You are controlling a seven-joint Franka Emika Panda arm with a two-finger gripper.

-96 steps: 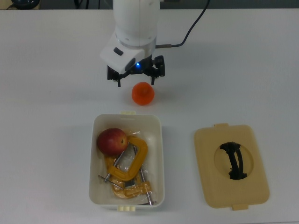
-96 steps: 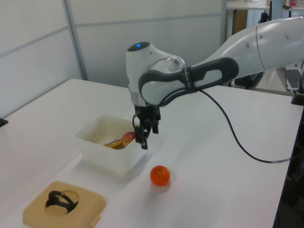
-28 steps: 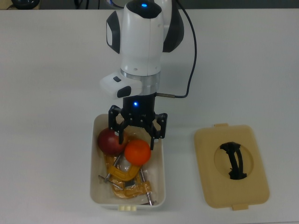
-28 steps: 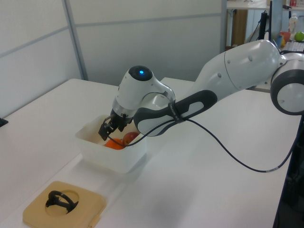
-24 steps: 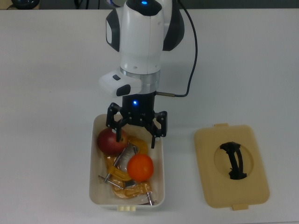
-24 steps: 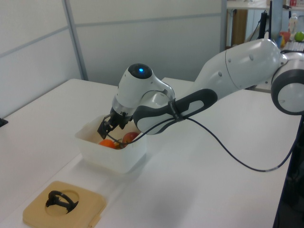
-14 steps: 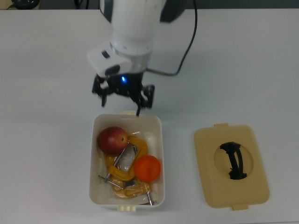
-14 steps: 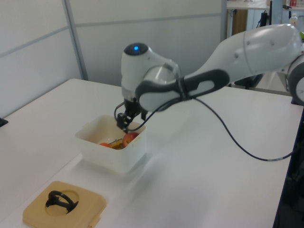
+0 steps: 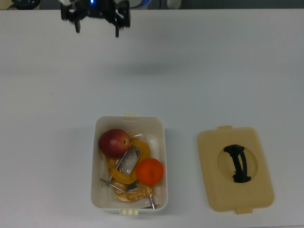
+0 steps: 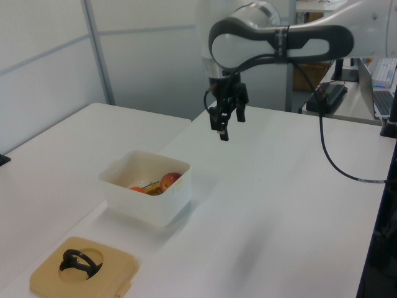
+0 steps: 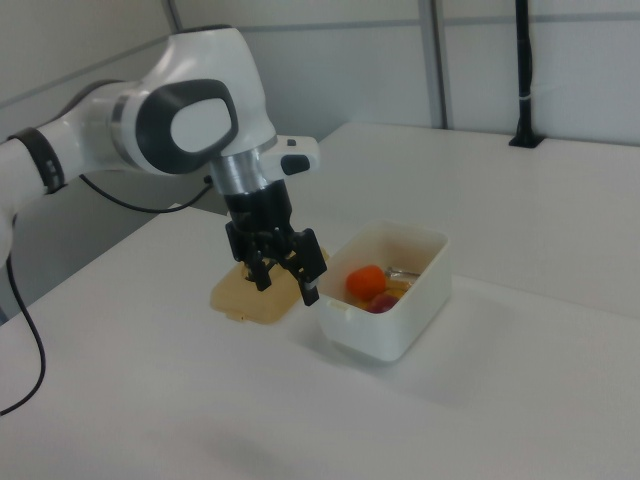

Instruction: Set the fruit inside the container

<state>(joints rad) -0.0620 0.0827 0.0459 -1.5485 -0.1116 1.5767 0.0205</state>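
The tub (image 9: 128, 124) stands near the bench's (image 9: 237, 71) front edge in the top view, its long axis running front to back. Inside, the orange (image 9: 150, 171) lies nearer the front, the apple (image 9: 114, 142) behind it, both on yellow clamps (image 9: 126, 178). A tan lid (image 9: 235, 168) lies flat to the top view's right, apart. The white bench beyond is bare. The gripper (image 9: 97, 26) hangs over the far edge, fingers spread, holding nothing.
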